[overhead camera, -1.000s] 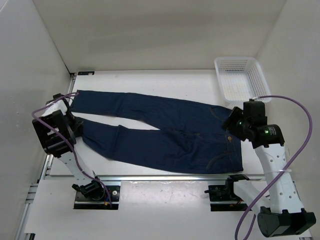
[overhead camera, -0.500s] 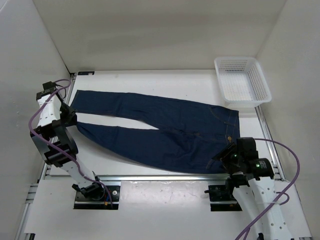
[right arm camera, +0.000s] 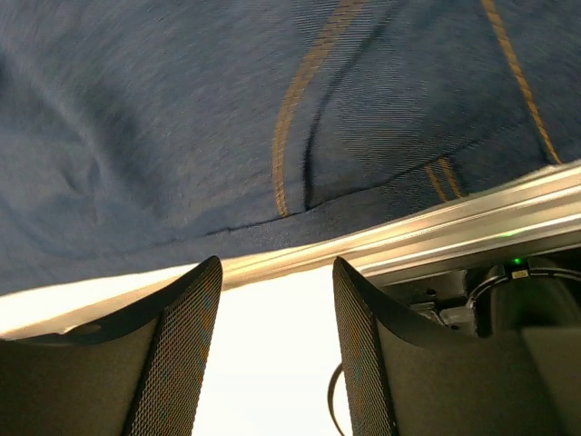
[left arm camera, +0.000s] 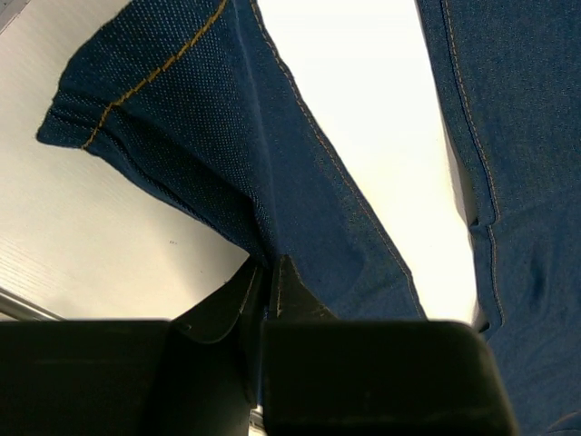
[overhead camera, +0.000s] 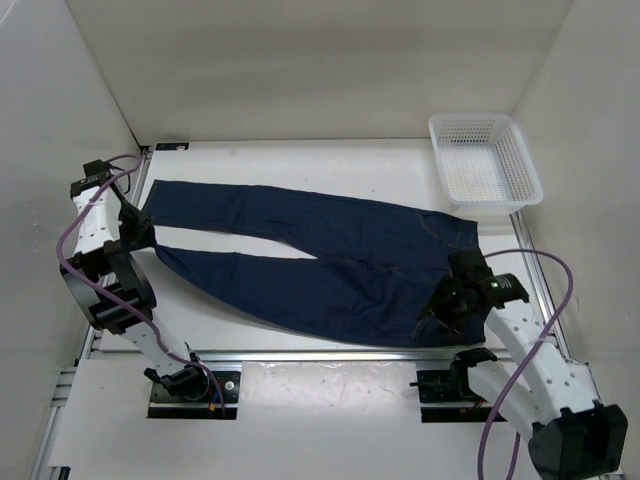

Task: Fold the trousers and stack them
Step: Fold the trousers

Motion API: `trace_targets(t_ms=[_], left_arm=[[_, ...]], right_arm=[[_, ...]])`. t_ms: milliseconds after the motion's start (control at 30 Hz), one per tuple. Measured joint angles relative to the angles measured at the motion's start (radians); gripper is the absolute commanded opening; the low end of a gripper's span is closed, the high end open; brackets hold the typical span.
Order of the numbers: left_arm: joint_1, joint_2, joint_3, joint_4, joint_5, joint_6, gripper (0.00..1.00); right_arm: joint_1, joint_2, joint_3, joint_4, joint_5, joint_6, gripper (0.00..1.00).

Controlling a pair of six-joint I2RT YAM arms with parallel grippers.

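Pinching the jeans (overhead camera: pixel 330 255) near one leg's hem with the closed left hand (left arm camera: pixel 266 272). Hovering with the right hand (right arm camera: pixel 272 272), open, at the waist end's near edge. Spread flat across the white surface (overhead camera: pixel 300 165).

Overhead looks down; wrists (close) share trousers (overhead camera: pixel 320 265).

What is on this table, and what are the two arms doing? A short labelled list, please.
garment: jeans, spread flat and unfolded, waist toward the robot's right
left tool: shut, pinching a leg near its hem
right tool: open, at the near edge of the waist, gripping nothing
basket: white mesh, at the far right corner
table: white
folding: not yet begun
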Motion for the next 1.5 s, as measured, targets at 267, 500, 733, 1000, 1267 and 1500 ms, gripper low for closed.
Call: trace_targets(t_ms=[267,500,733,1000,1267,1500], left_arm=[[0.000,0.000,0.000,0.000,0.003,0.000,0.11],[0.000,0.000,0.000,-0.001,0.006,0.000,0.11],[0.000,0.000,0.000,0.000,0.006,0.000,0.11],[0.000,0.000,0.031,-0.018,0.006,0.000,0.11],[0.000,0.000,0.135,-0.048,0.006,0.000,0.11],[0.000,0.000,0.154,-0.071,0.008,-0.005,0.11]], right_arm=[[0.173,0.204,0.036,0.025,0.047,-0.017,0.58],[0.229,0.298,0.029,0.095,0.055,0.033,0.56],[0.236,0.419,-0.026,0.227,0.043,0.085,0.53],[0.257,0.451,-0.038,0.248,0.050,0.140,0.21],[0.315,0.412,-0.038,0.251,0.110,0.214,0.00],[0.328,0.272,0.028,0.190,0.225,0.217,0.29]])
